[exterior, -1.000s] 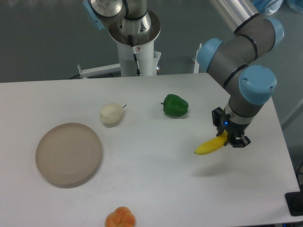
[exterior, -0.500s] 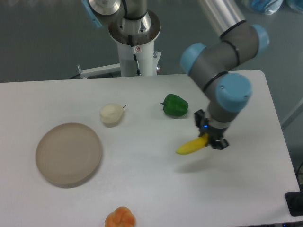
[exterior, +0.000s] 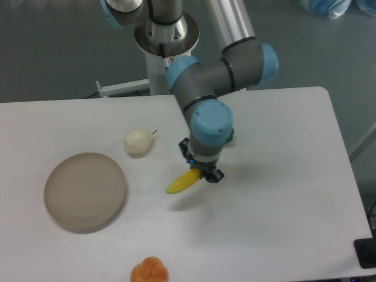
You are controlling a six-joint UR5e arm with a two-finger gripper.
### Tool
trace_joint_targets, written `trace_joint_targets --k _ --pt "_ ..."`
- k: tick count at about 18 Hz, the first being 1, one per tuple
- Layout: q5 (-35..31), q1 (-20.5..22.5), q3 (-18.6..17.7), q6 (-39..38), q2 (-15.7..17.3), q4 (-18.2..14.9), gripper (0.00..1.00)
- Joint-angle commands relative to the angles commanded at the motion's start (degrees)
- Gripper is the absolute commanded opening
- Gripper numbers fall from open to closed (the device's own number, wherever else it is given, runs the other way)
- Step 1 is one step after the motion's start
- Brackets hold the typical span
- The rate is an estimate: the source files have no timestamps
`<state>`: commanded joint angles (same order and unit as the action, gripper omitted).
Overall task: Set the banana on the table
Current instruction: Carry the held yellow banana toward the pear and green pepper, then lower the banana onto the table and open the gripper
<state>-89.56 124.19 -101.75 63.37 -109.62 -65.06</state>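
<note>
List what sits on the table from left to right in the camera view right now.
plate → pear → orange fruit → banana, held off the table by the gripper. The green pepper is mostly hidden behind the arm.

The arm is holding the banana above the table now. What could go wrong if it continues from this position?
The gripper grips the banana only at one end, so the fruit could swing or slip out before it reaches the table. It appears to hang above the surface, so an early release may let it roll. The arm also hides most of the green pepper, which it might bump.
</note>
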Motion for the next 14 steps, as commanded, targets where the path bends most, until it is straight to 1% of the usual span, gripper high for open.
trace_joint_targets --k 2,3,6,7,9,12,13,14 --pt "0.00 0.00 -3.71 0.00 1.33 2.47 0.08" --pt "0.00 0.00 -4.94 0.00 1.60 3.18 0.09" --pt "0.00 0.00 -6.71 -1.75 1.51 4.15 0.16" --pt "0.00 -0.09 -6.89 -2.89 1.25 5.02 0.16" --pt "0.00 -0.09 -7.15 -3.43 0.90 5.12 0.17" --pt "0.00 -0.17 -7.06 -3.17 0.19 5.12 0.39" --pt "0.00 -0.26 -6.98 -3.08 0.19 5.12 0.48" --pt "0.00 -0.35 -6.89 -3.17 0.19 5.12 0.76"
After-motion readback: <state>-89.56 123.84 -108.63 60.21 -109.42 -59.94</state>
